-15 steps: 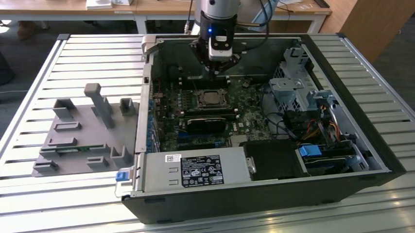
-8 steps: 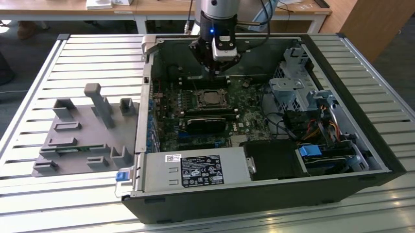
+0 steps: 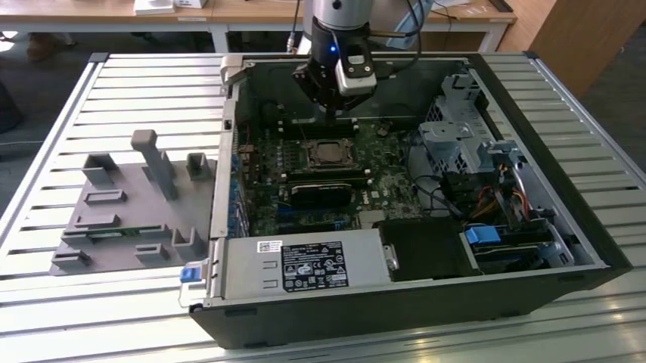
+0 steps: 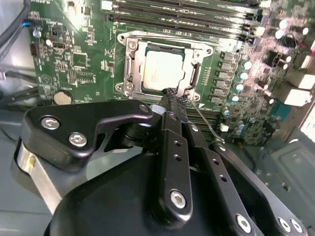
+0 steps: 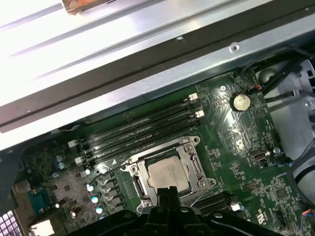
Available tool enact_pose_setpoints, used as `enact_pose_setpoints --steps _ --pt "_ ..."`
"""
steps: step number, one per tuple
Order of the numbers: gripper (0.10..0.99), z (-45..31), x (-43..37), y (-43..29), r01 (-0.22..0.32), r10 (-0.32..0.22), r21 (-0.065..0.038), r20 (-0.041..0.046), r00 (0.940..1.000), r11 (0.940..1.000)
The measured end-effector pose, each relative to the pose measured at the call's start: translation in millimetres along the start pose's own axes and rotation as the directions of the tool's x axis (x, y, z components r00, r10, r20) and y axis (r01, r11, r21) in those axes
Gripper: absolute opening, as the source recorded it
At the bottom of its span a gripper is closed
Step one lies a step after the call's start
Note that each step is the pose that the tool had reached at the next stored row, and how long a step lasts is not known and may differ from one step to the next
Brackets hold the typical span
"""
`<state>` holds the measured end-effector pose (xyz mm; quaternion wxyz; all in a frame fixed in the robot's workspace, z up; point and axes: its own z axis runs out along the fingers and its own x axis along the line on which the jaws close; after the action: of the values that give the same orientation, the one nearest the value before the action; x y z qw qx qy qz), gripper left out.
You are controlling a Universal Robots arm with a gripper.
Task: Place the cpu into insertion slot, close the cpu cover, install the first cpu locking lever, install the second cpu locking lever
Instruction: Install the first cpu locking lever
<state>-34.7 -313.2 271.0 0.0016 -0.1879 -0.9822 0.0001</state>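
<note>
Second wrist view: gripper (image 4: 170, 94) clenched, fingertips pressed together, hovering at the metal rim of the socket (image 4: 129, 69); chip (image 4: 165, 69) sits flat inside, green circuit board (image 4: 78, 64) around.

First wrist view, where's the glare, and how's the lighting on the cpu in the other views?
First wrist view: the table outside the computer case is blown out white, the cpu evenly lit. Second wrist view: the cpu glints pale beyond the dark gripper. Exterior view: it sits dim in the shaded case.
</note>
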Motion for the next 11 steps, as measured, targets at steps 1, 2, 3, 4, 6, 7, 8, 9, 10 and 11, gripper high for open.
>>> enact_pose_setpoints --steps 1,2,3,4,6,7,8,9,10,11 --pt "0.106 0.0 0.0 0.0 0.016 -0.016 0.0 -0.0001 0.9999 0.9999" --pt "0.106 0.0 0.0 0.0 0.031 -0.031 0.0 0.0 0.9995 0.9995" --pt "0.106 0.0 0.0 0.0 0.047 -0.047 0.0 -0.0001 0.9989 0.9989" --pt "0.106 0.0 0.0 0.0 0.06 -0.06 -0.001 -0.0005 0.9982 0.9982" --pt "0.106 0.1 0.0 0.0 0.087 -0.087 -0.005 -0.0015 0.9962 0.9962" --pt "0.106 0.1 0.0 0.0 0.099 -0.099 -0.006 -0.0016 0.9951 0.9951" --pt "0.106 0.1 0.0 0.0 0.111 -0.111 -0.007 -0.0018 0.9938 0.9938" --pt "0.106 0.0 0.0 0.0 0.123 -0.123 -0.009 -0.002 0.9924 0.9924" --pt "0.106 0.1 0.0 0.0 0.135 -0.136 -0.01 -0.0023 0.9908 0.9907" --pt "0.106 0.1 0.0 0.0 0.149 -0.149 -0.012 -0.0026 0.9889 0.9888"
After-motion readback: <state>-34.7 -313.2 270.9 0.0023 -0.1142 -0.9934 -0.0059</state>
